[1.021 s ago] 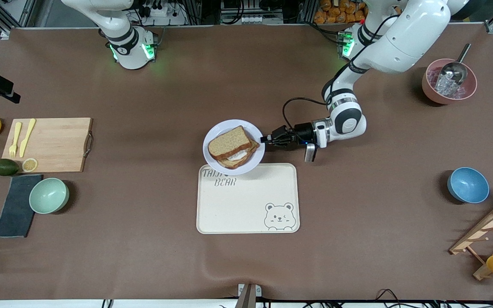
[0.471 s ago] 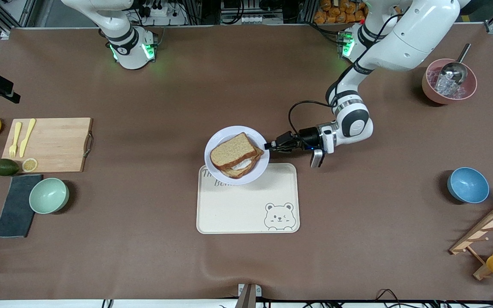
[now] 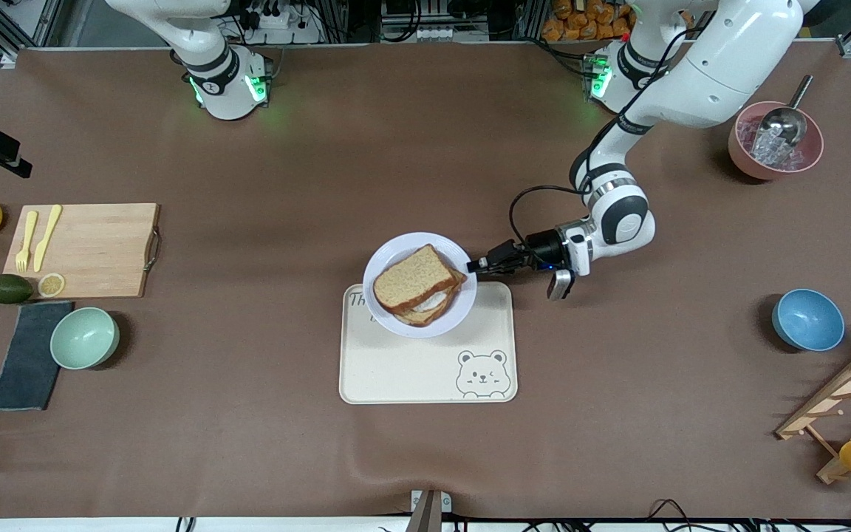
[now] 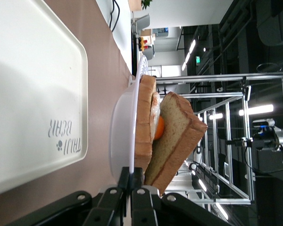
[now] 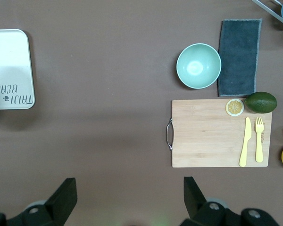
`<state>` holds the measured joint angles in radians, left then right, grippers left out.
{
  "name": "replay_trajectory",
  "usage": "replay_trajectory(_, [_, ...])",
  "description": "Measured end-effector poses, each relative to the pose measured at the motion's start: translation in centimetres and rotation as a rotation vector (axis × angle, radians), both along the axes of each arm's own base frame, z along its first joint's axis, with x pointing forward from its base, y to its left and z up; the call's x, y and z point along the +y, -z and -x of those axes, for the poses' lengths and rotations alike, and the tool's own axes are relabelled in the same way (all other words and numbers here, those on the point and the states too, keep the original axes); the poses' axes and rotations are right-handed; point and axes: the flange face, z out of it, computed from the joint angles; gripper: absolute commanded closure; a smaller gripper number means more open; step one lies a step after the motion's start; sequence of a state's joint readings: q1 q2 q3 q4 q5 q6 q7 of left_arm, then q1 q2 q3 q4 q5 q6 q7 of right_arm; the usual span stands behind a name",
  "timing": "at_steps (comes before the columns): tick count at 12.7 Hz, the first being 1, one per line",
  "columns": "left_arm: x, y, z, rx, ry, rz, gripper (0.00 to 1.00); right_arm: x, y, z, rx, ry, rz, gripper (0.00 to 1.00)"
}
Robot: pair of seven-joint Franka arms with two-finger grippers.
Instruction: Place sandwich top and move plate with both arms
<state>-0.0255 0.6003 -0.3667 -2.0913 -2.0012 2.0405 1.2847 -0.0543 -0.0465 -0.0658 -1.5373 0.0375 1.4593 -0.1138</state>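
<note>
Brown table: left gripper (image 3: pixel 479 265), clamped on plate (image 3: pixel 396 319) rim, is carrying it from bare table onto tray (image 3: pixel 425 377); top slice (image 3: pixel 405 278) already on. Right gripper (image 5: pixel 127 197) is waiting high, open.

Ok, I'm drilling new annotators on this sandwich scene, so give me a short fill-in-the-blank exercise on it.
1. The left gripper is shut on the rim of the ____.
2. The plate, carrying the sandwich top, hangs partly over the cream ____.
3. The right gripper, fingers ____, is up above the table toward its own end.
4. On the cutting board lie a yellow knife and a yellow ____.

Missing words: plate; tray; open; fork
</note>
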Motion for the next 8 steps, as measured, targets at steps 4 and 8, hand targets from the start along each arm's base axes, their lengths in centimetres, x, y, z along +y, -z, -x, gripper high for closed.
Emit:
replay_trajectory(4, [1.1,0.2,-1.8,0.012,-0.033,-0.007,1.00,0.0,0.1,-0.1,0.001,0.000,0.000,0.00])
replay_trajectory(8, [2.4,1.2,-3.6,0.028,-0.055,-0.026,1.00,0.0,0.1,-0.1,0.000,0.000,0.000,0.00])
